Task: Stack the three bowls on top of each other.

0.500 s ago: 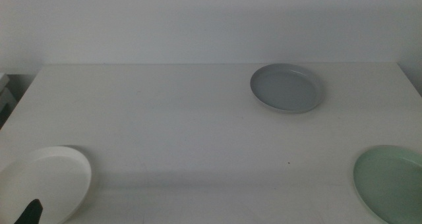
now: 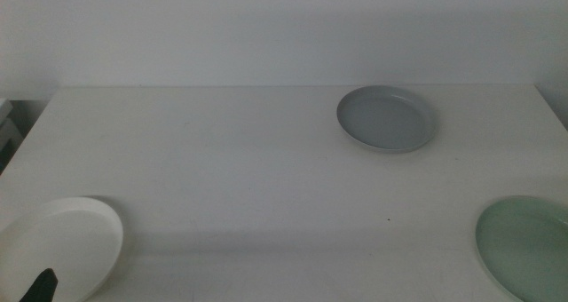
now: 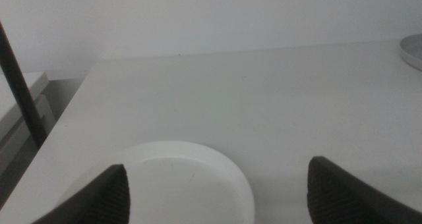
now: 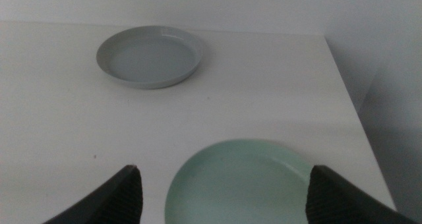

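Table: broad bare middle, the three bowls well apart from one another.
Grey bowl: sat toward the far right, short of the back edge.
White bowl: lay at the near left corner, just ahead of the left gripper, untouched.
Green bowl: lay at the near right edge, ahead of the right gripper.
Jaws: both pairs were spread wide, holding nothing.
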Robot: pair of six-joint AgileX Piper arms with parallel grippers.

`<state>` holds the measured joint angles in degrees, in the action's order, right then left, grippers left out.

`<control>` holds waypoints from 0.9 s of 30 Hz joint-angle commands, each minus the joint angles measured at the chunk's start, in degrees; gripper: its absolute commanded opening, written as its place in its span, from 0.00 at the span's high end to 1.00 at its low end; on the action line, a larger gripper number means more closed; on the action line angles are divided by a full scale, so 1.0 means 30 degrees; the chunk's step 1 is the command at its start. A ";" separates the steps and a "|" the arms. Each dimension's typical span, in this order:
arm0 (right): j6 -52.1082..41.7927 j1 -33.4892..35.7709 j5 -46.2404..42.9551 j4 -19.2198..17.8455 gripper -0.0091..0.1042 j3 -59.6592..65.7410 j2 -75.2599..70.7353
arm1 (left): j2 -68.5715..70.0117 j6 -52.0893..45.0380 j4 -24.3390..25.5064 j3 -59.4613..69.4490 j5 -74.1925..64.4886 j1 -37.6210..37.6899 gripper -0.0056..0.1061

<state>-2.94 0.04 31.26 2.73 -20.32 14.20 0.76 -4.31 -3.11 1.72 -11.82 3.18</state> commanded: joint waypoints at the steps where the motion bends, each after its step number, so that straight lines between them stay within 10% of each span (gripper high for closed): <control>1: -0.0095 0.0018 -0.1049 -0.0313 0.35 -0.1910 0.1745 | 0.0277 0.0161 -0.0101 0.0105 0.1472 -0.0001 0.18; 27: 0.0791 -0.2224 0.6526 0.0071 0.35 -0.9241 1.3451 | 0.0277 0.0161 -0.0101 0.0105 0.1472 -0.0001 0.18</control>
<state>1.04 -4.48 52.92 2.34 -45.87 53.59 0.76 -4.22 -3.11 1.72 -11.93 3.18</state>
